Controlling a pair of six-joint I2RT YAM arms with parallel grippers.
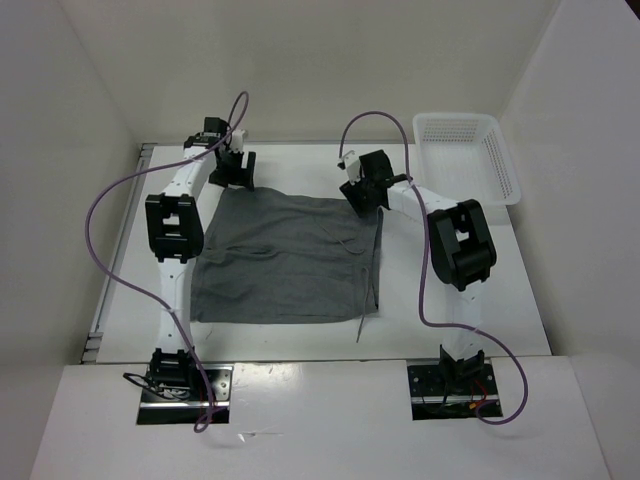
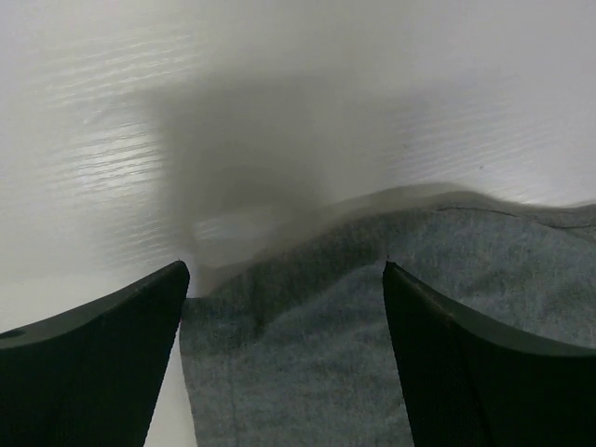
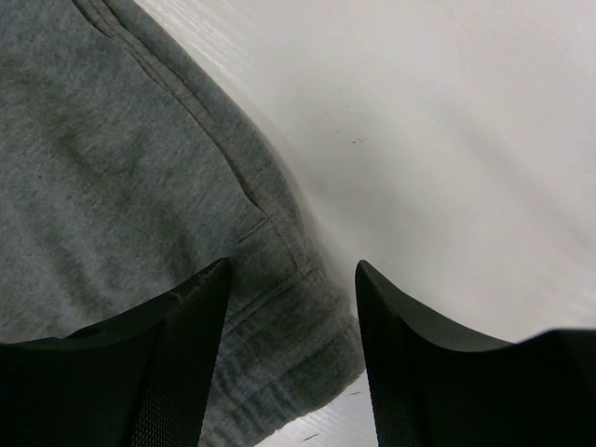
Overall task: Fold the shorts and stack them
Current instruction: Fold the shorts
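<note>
White tabletop (image 1: 490,310) and plain white walls close in the workspace, with a white perforated basket (image 1: 505,165) at the far right corner. Spread flat across the middle of the table lie the grey shorts (image 1: 285,260), roughly rectangular from above, with a thin dark cord (image 1: 369,295), probably the drawstring, running down their right edge and trailing past the near corner. The left gripper (image 1: 236,168) sits at the far left corner of the cloth and the right gripper (image 1: 362,192) at the far right corner. In each wrist view the black fingers (image 2: 93,363) stand moderately apart with nothing clamped; a fabric corner lies in the gap, on the right side showing a stitched band and seam. Whether the tips touch the cloth cannot be told. The shorts look light, soft and limp, like jersey: they will likely sag, drape and crease when lifted, and drag a little on the table rather than slide cleanly. The two far corners, pinched through the thicker stitched edge, seem the soundest holds for drawing the far edge over toward the near one; the loose cord could snag. No brand, label or writing is legible anywhere.
</note>
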